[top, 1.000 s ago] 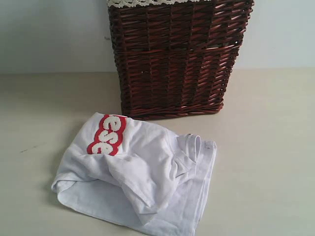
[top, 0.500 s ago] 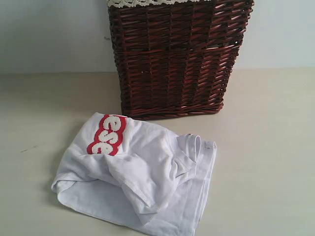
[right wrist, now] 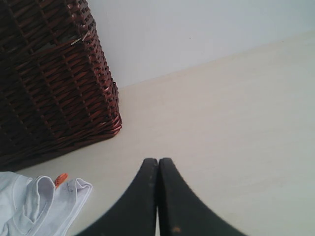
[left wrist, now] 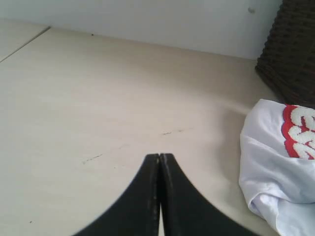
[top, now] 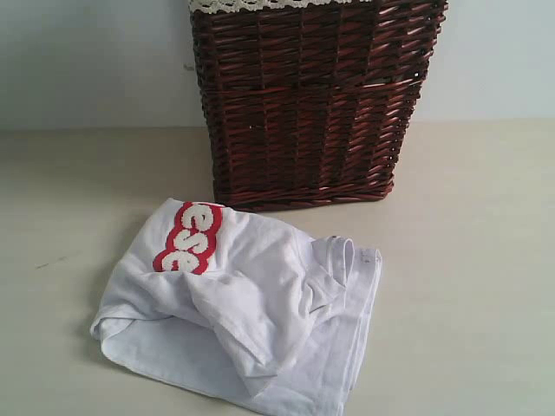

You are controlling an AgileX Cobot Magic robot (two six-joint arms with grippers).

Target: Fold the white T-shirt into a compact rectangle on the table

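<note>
The white T-shirt lies crumpled in a loose heap on the table, in front of the basket, with red-outlined fuzzy letters showing at its upper left. Neither gripper shows in the exterior view. In the left wrist view my left gripper is shut and empty over bare table, with the T-shirt off to one side. In the right wrist view my right gripper is also shut and empty, and the T-shirt's collar with its small orange tag lies apart from it.
A tall dark wicker basket with white lace trim stands right behind the shirt against the pale wall. It also shows in the left wrist view as the basket and in the right wrist view as the basket.
</note>
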